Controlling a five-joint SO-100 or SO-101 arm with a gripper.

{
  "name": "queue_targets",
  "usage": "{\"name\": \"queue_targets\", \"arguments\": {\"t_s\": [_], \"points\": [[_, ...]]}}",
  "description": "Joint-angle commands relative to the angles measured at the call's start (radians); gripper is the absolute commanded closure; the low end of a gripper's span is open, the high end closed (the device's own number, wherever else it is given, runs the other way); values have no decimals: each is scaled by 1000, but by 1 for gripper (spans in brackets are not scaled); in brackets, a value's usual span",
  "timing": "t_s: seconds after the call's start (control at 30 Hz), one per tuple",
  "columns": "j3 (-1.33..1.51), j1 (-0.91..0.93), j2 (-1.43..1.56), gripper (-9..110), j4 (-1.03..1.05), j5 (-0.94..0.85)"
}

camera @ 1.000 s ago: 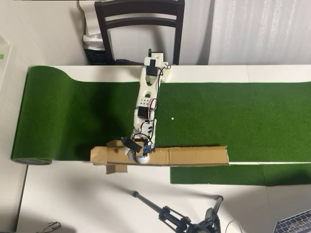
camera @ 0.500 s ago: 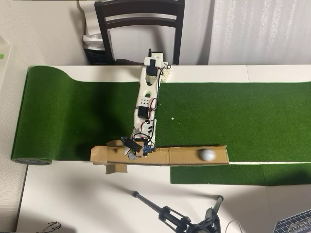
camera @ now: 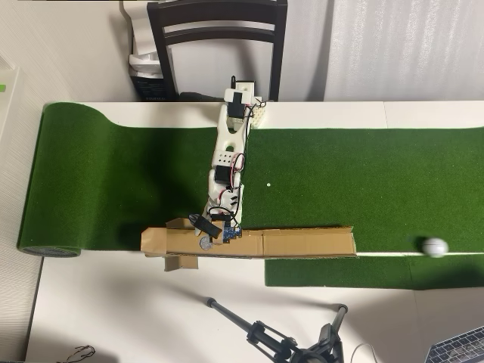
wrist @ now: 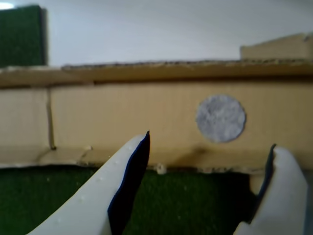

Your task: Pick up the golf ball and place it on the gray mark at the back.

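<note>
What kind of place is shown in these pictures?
Probably a room in a home, set up for a hobby robot: a dark wooden chair stands behind a white table covered with green putting turf, and curtains hang behind.

White plastic arm [camera: 229, 147] with black servo blocks and red and black wires; gripper [wrist: 208, 188] has 2 white fingers [wrist: 98, 196], black-lined inside.

In your overhead view, the golf ball [camera: 435, 246] lies on the turf [camera: 363, 174], well right of the cardboard strip [camera: 302, 243]. The gray mark [camera: 204, 244] sits on the strip's left part, just below the gripper [camera: 206, 231].
</note>
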Motion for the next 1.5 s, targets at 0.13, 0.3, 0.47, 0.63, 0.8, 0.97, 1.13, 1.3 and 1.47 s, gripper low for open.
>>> {"name": "queue_targets", "arguments": {"t_s": [0.13,0.3,0.47,0.63,0.8,0.97,1.13,1.3,1.47], "points": [[-103,-21,112,62,276,8],[-103,-21,227,62,390,8],[-101,-23,411,62,549,8],[17,-37,551,62,643,8],[250,-35,778,62,632,46],[459,-37,1080,62,589,89],[807,-37,1305,62,391,110],[1115,-32,1523,62,141,112],[1402,-29,1649,62,-144,114]]}}
